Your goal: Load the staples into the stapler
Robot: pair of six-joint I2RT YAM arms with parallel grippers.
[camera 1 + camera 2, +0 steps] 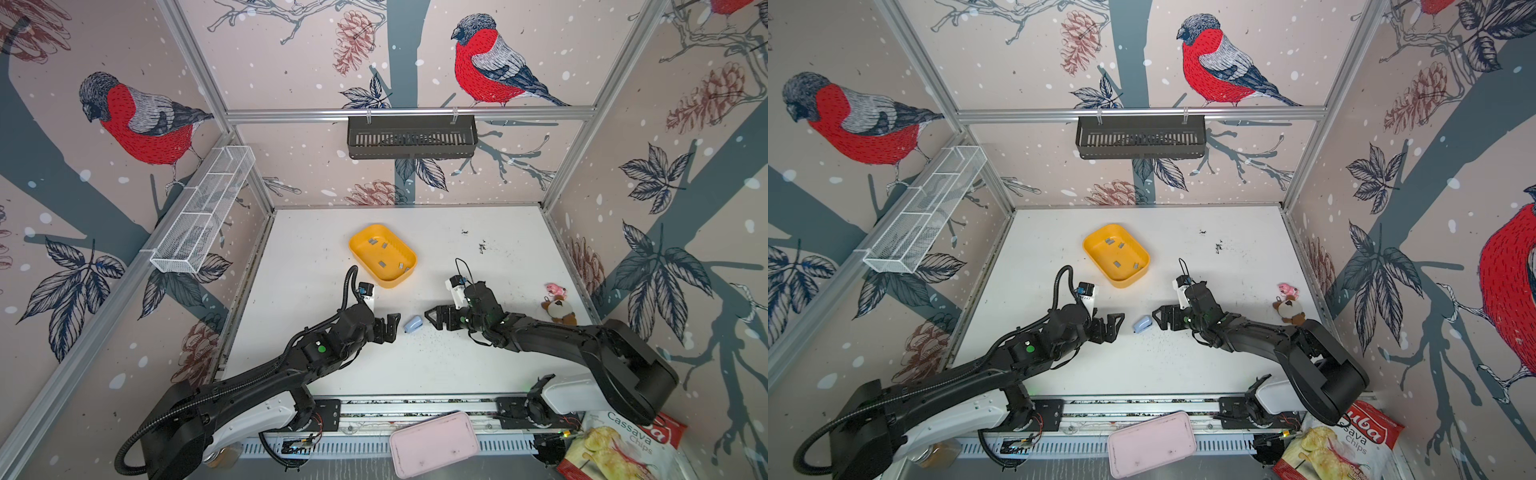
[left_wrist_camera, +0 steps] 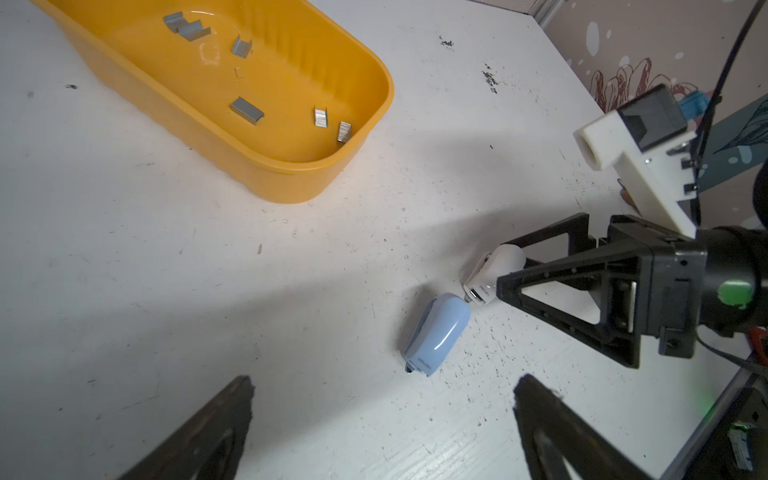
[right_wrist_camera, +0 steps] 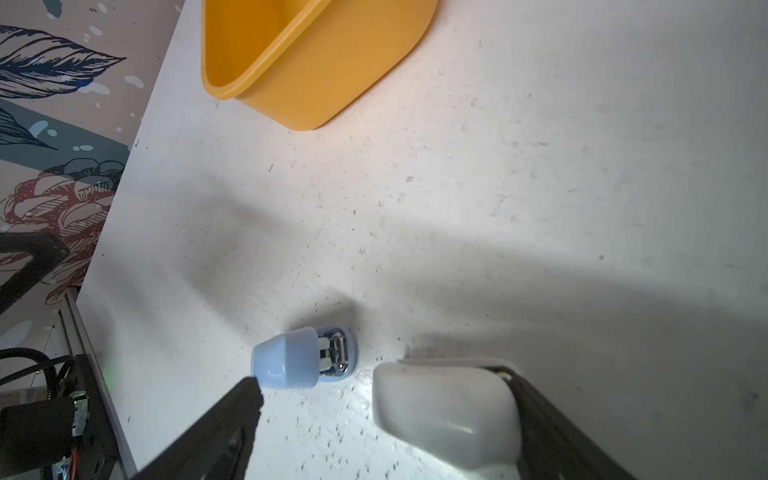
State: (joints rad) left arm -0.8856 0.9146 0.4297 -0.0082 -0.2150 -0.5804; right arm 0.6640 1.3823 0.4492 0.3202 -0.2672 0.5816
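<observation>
Several grey staples lie loose in the yellow tray at mid-table, also seen as staples in a top view. A blue mini stapler lies on its side between the two grippers, with metal showing at one end. My left gripper is open and empty, just left of it. My right gripper is open. A white mini stapler rests against one of its fingers, with a gap to the other.
A plush toy and a small pink toy sit by the right wall. A pink case and a chips bag lie at the front edge. A black basket and a white wire rack hang on the walls.
</observation>
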